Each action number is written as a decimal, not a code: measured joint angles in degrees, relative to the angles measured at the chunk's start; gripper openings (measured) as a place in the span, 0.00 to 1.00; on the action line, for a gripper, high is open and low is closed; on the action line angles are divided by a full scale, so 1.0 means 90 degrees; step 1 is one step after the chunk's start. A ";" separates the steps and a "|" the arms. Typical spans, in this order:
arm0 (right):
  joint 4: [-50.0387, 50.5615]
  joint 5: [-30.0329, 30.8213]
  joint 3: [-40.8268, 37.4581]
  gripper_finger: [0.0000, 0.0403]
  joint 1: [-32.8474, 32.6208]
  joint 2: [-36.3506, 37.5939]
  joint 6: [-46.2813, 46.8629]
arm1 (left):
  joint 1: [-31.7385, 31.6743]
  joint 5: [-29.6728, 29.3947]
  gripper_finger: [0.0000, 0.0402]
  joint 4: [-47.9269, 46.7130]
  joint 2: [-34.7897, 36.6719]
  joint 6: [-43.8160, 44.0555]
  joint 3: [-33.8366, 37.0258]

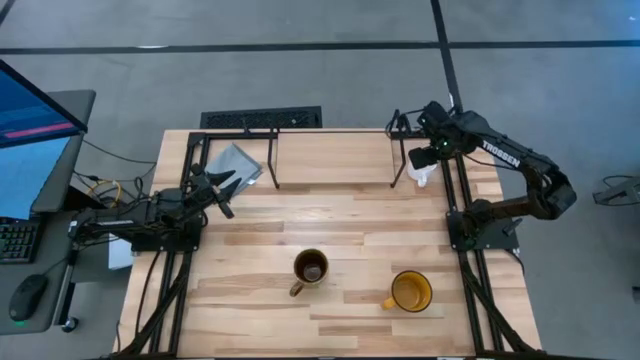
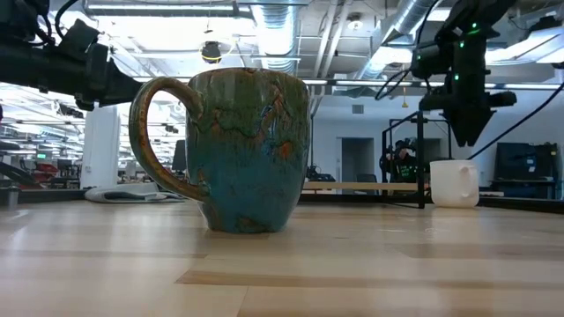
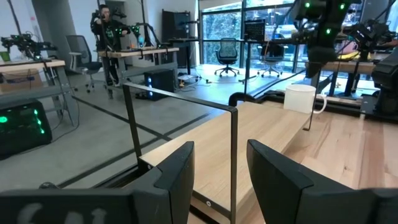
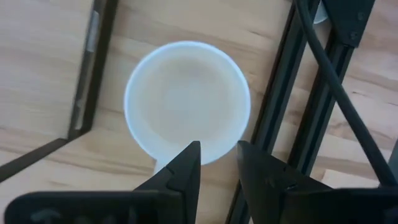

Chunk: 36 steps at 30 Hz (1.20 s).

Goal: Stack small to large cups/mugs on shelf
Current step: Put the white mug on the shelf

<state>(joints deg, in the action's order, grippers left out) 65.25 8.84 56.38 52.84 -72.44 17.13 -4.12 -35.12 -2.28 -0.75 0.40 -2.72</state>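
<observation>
White mug [image 4: 186, 102] just below right claw [image 4: 217, 163], fingers apart; left claw [image 3: 217, 177] apart too.

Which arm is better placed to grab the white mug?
Right. The right gripper hangs open directly above the white mug at the table's far right corner; the left gripper sits across the table.

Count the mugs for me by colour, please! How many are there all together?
White mug: 1
Yellow mug: 1
Dark brown mug: 1, looking blue-green from the side in the low view
Total: 3 mugs
</observation>
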 joint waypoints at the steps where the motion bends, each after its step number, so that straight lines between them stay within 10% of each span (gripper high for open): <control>1: -0.0025 0.0044 -0.0043 0.32 -0.0019 0.0000 0.0029 | 0.0001 -0.0001 0.35 -0.0001 0.0000 0.0000 0.0000; 36: 0.0167 0.0663 -0.0464 0.32 0.0134 0.0015 0.0716 | 0.0001 0.0001 0.35 0.0001 0.0000 0.0002 0.0000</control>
<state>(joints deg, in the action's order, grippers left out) 66.75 14.81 52.21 54.04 -72.31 23.57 -4.11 -35.11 -2.27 -0.75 0.43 -2.72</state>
